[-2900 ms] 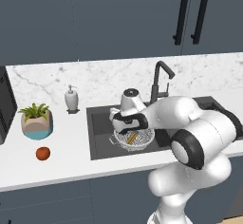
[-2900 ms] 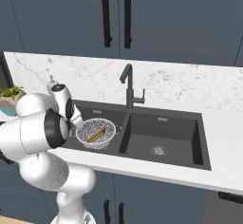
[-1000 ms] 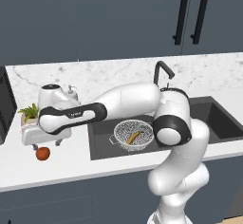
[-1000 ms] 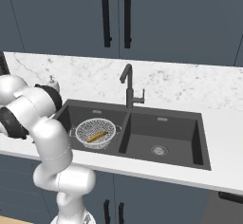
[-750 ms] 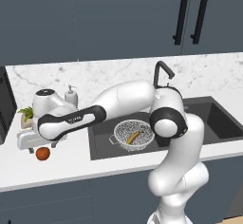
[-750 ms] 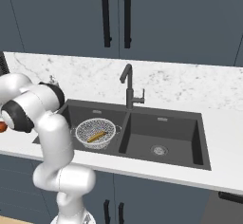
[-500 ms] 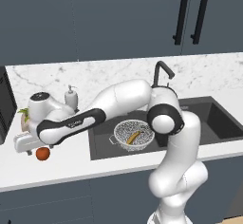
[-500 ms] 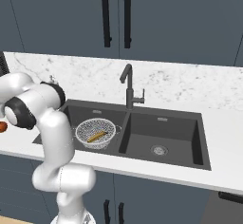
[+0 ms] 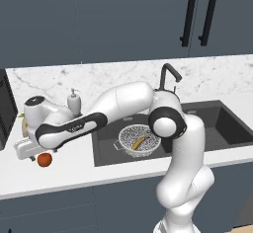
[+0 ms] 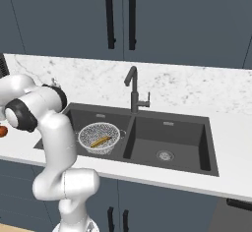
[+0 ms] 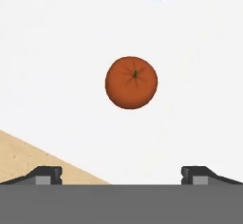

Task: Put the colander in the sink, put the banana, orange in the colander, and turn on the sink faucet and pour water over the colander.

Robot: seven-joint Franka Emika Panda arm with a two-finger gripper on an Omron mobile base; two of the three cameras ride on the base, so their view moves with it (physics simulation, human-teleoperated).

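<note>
One fruit left to fetch: the orange sits on the white counter, well left of the sink, right under my hand. My jaws are spread wide, nothing in them, tips either side of the hand view w/ the orange centred between and ahead. Colander is already in the left basin w/ the banana lying inside. So step in hand, I reckon: pick up the orange. Next move needs a straight drop onto it, keep it centred, close gently — round, may roll. Then carry to colander; faucet lever after that.
</note>
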